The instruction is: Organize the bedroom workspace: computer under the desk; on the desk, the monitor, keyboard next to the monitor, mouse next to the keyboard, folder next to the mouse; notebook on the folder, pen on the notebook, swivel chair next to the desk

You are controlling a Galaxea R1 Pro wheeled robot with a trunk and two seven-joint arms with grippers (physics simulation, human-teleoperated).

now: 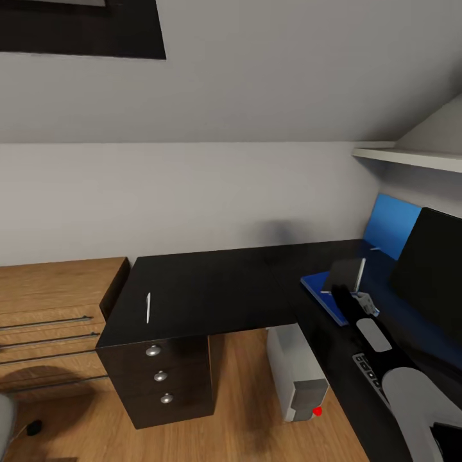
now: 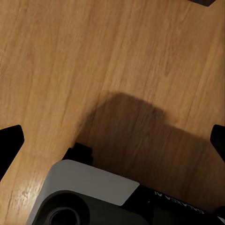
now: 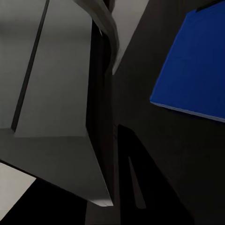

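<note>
1 right gripper [image 1: 350,289] gripped the notebook [image 1: 345,274] just above the blue folder [image 1: 321,292] on the desk [image 1: 212,289]; left gripper was open and empty.

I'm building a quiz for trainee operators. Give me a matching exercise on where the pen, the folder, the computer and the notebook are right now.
Things:
1. pen
2. folder
3. computer
4. notebook

Places:
A. on the floor under the desk
B. held tilted in the right pincer
C. lying on the desk top above the drawer unit
D. flat on the desk near the monitor

Pairs: 1-C; 2-D; 3-A; 4-B
</note>
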